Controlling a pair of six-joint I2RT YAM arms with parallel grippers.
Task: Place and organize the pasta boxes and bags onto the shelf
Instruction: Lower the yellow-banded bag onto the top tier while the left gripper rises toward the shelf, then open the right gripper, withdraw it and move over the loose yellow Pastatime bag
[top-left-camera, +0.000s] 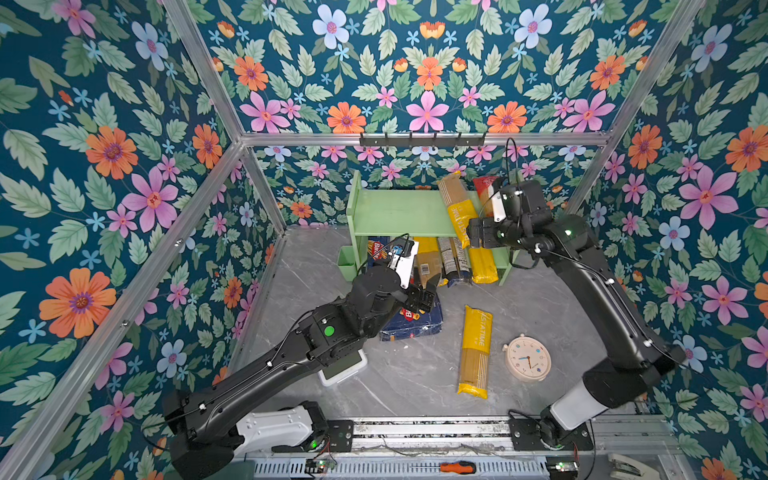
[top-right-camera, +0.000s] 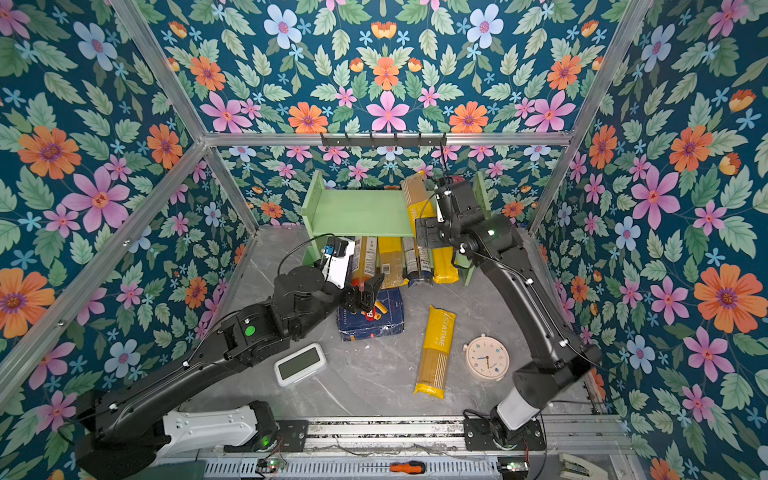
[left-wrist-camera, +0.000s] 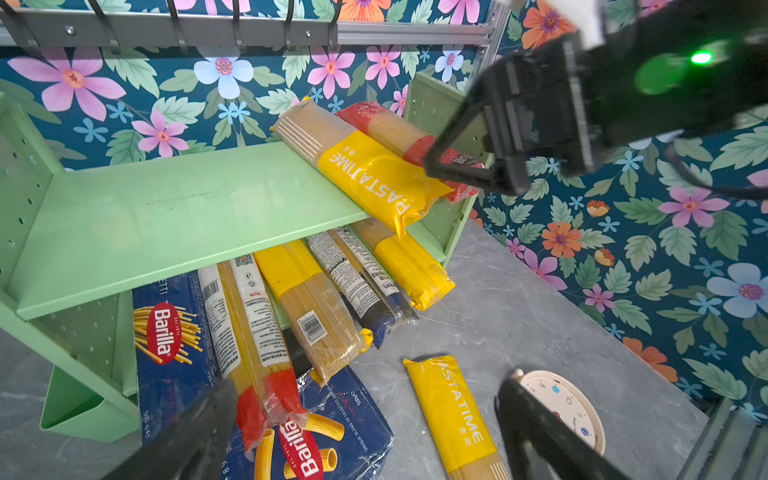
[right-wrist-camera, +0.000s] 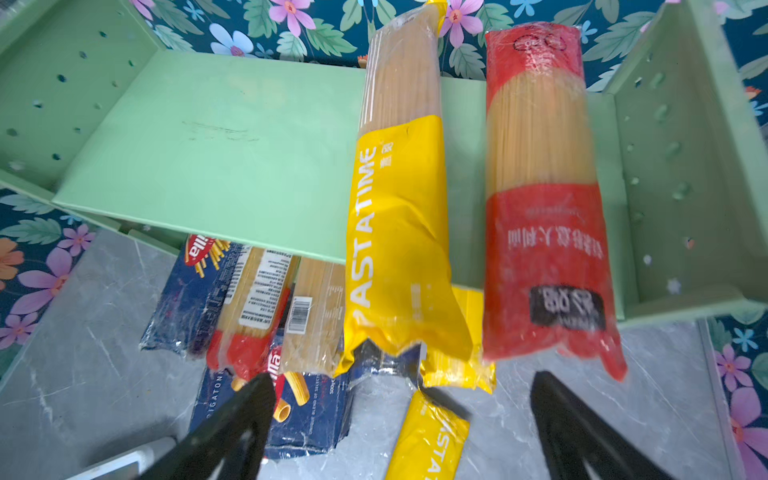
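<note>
Right gripper (right-wrist-camera: 403, 386) — jaws spread, empty; the red-banded bag (right-wrist-camera: 544, 199) lies just ahead of them on the shelf's (right-wrist-camera: 228, 145) upper tier, beside a yellow PASTATIME bag (right-wrist-camera: 399, 232). Left gripper (left-wrist-camera: 368, 390) — jaws spread over the wide Barilla box (left-wrist-camera: 353, 409) on the table (left-wrist-camera: 519, 311), not gripping it. Count: upper tier, two bags; lower tier, one Barilla spaghetti box (left-wrist-camera: 174, 332) and seemingly four bags; table, one box and one yellow bag (left-wrist-camera: 453, 411).

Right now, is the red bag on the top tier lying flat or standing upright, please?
Lying flat: the red bag rests lengthwise on the top tier beside the yellow bag, its near end overhanging the front edge.
</note>
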